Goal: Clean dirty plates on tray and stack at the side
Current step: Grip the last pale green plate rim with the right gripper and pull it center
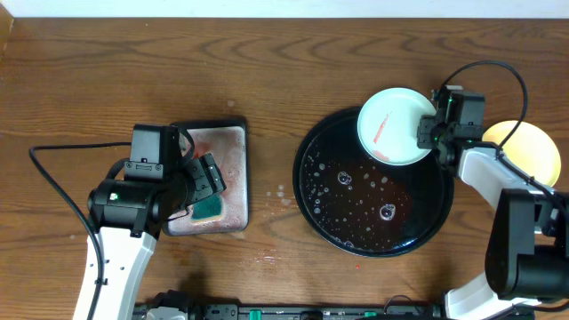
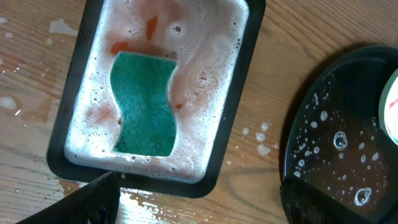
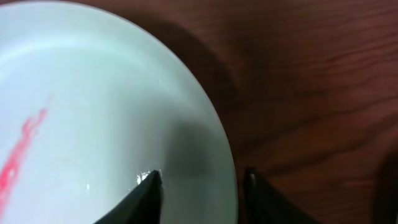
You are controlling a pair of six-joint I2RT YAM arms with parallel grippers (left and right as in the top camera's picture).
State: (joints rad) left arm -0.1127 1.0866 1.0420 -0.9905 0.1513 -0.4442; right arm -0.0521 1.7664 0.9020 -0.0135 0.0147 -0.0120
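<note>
The right claw [image 1: 433, 133] is closing on the rim of a pale blue-white plate [image 1: 391, 124]. In the right wrist view one finger lies inside the rim and the other outside it. That plate sits over the far right edge of the round black tray [image 1: 307, 204], overhanging the rim, and I cannot tell whether it rests on the rim or is lifted clear. It carries a red streak [image 1: 382, 132], so by my reading it has not been scrubbed. The black tray otherwise holds only water drops and suds. A pale yellow plate [image 1: 529, 147] lies off the tray on the wooden surface [image 1: 133, 71] at the right, partly hidden by the right arm. What shows of it looks free of red, so it is probably done and marks the start of the stack. No third plate is visible. The left claw [image 1: 212, 182] hangs with its fingers spread and holds nothing. Under it the green sponge [image 2: 144, 102] lies loose in the foamy rectangular tray [image 2: 74, 93]. Judging from this, what remains is picking up the sponge, wiping the streaked plate and stacking it on the yellow one.
</note>
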